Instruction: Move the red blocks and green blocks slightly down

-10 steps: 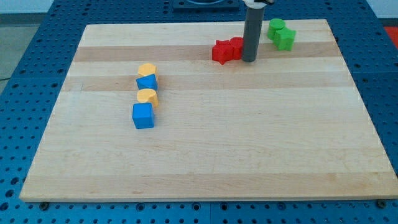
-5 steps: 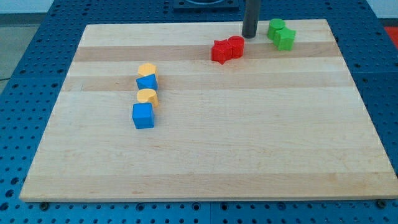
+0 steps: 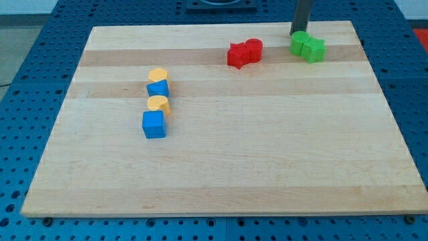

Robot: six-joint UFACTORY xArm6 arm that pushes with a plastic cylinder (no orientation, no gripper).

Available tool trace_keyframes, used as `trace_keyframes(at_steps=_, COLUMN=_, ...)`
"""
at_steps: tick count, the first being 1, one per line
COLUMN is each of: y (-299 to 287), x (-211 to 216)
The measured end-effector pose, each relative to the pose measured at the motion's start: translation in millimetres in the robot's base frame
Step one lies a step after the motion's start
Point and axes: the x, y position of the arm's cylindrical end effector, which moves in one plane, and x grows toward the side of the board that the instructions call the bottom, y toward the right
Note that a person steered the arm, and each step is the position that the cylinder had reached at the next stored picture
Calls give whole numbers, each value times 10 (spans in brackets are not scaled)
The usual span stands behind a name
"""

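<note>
Two red blocks touch each other near the view's top middle: a star-like one [image 3: 237,55] on the left and a rounder one [image 3: 253,49] on the right. Two green blocks touch each other at the top right: a rounder one [image 3: 299,43] and a star-like one [image 3: 314,49]. My tip [image 3: 299,33] stands just above the left green block, touching or almost touching its top edge. It is well to the right of the red blocks.
On the board's left stand a column of four blocks: an orange one [image 3: 158,74], a blue one [image 3: 158,88], another orange one [image 3: 158,103] and a blue cube [image 3: 154,124]. The wooden board [image 3: 234,167] lies on a blue perforated table.
My tip moved from beside the red blocks toward the board's far edge and then right to the top of the green blocks. The green pair has shifted down and slightly right. The red blocks stayed.
</note>
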Motion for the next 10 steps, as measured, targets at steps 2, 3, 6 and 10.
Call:
trace_keyframes(at_steps=2, y=-557, x=67)
trace_keyframes(at_steps=3, y=-987, x=196)
trace_keyframes(at_steps=6, y=-1012, x=456)
trace_keyframes(at_steps=10, y=-1200, x=688)
